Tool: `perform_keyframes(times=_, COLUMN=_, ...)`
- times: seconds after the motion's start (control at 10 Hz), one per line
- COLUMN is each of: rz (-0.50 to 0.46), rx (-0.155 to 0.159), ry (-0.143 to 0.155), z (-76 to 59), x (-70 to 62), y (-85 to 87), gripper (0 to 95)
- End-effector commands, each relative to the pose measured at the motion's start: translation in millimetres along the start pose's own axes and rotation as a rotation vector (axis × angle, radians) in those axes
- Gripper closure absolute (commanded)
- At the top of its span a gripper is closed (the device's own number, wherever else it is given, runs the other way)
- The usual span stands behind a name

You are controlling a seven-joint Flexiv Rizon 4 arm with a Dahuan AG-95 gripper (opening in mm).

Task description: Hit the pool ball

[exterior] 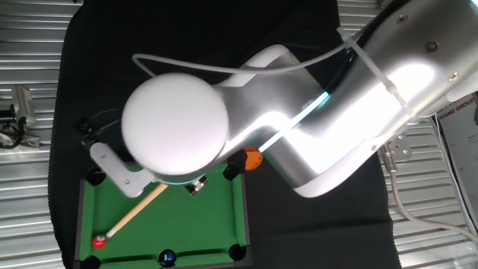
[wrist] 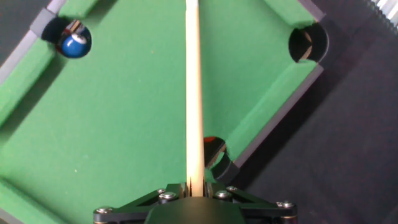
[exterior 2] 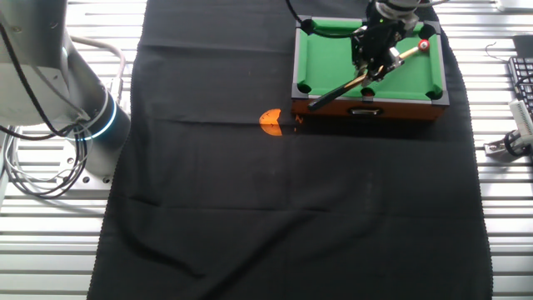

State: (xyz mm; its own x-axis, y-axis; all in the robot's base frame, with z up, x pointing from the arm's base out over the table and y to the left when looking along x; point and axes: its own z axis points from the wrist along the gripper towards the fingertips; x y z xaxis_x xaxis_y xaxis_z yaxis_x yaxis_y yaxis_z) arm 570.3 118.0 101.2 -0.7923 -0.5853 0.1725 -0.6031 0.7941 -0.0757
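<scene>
The tiny red pool ball [exterior: 98, 241] lies on the green felt near a corner pocket of the mini pool table [exterior: 213, 217], right at the tip of the wooden cue stick [exterior: 134, 211]. In the other fixed view the ball [exterior 2: 423, 44] sits at the far end of the cue [exterior 2: 350, 83]. My gripper [wrist: 194, 186] is shut on the cue's middle, and the cue [wrist: 194, 93] runs straight up and out of the hand view. The red ball is out of the hand view. In one fixed view my arm hides most of the gripper [exterior: 196, 185].
A dark blue ball [wrist: 76, 45] sits by a pocket left of the cue, and it also shows in one fixed view [exterior: 168, 258]. An orange patch [exterior: 252, 158] lies on the black cloth beside the table. A keyboard [exterior 2: 522, 79] lies off the cloth's right edge.
</scene>
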Motion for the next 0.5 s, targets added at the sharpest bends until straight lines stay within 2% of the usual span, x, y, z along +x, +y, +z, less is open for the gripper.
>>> perform_keyframes(times=0.1, rz=0.005, rx=0.0, ry=0.002, z=-0.5, x=-2.5, y=1.2, gripper=95.0)
perform_keyframes(times=0.5, rz=0.017, rx=0.006, ry=0.012, z=-2.0, x=-13.2, y=6.1, gripper=95.0)
